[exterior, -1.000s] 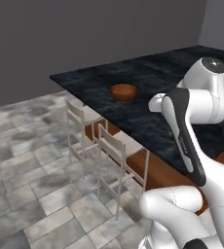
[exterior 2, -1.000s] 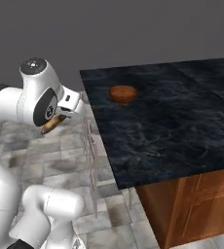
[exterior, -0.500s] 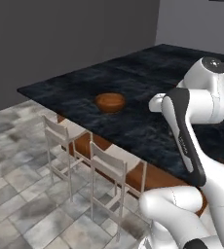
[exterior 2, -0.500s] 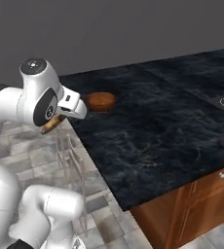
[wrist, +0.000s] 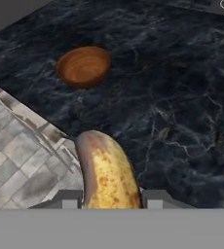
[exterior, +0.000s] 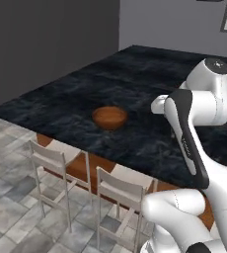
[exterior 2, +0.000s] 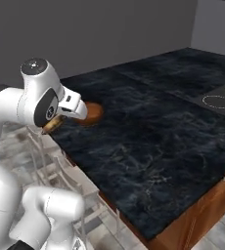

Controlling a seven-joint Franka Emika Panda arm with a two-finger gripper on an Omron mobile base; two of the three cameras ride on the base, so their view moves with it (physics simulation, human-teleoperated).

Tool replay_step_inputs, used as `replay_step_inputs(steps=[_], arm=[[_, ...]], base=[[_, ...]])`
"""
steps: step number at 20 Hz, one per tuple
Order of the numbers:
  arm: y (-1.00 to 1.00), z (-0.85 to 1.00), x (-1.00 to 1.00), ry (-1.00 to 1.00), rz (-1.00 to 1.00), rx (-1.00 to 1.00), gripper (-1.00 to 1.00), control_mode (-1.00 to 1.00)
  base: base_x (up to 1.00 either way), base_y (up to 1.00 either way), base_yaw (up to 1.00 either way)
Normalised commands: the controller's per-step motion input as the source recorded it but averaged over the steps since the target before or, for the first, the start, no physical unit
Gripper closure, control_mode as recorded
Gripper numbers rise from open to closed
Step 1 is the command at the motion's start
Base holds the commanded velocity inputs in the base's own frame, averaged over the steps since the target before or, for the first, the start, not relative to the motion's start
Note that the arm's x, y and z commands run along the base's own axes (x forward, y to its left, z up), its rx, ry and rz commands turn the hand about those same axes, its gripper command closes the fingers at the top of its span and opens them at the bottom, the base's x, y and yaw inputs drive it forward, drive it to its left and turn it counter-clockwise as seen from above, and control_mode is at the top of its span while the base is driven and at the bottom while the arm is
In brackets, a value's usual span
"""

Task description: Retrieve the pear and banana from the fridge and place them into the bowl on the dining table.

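Observation:
My gripper (wrist: 110, 201) is shut on the banana (wrist: 106, 175), a yellow fruit with brown patches that sticks out between the fingers. It hangs over the near edge of the dining table (wrist: 177, 102), black marble with white veins. The reddish-brown wooden bowl (wrist: 83, 65) stands empty on the table, well ahead of the banana. From the base, the bowl (exterior: 109, 117) sits near the table's chair side. In the right base view the banana (exterior 2: 52, 125) shows under the hand, which partly covers the bowl (exterior 2: 94, 113). The pear and the fridge are out of view.
Two white chairs (exterior: 52, 159) (exterior: 121, 191) stand tucked along the table's edge over a grey tiled floor (exterior: 12, 207). Cooktop rings (exterior 2: 217, 101) are set into the far right of the table top. A dark wall rises behind the table.
The base has driven, so both base views have swung and the table and bowl have come closer. The arm keeps its pose and the banana stays in the gripper.

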Motion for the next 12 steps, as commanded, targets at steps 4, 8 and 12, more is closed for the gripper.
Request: replay_step_inputs(steps=[4, 8, 12], arm=[[0.00, 0.00, 0.00, 0.00, 0.00, 0.00, 1.00, 1.00], [0.00, 0.00, 0.00, 0.00, 0.00, 0.00, 1.00, 1.00], [0.00, 0.00, 0.00, 0.00, 0.00, 0.00, 1.00, 1.00]], base=[[0.53, 0.51, -0.38], [0.49, 0.50, -0.38], [0.45, 0.52, -0.39]])
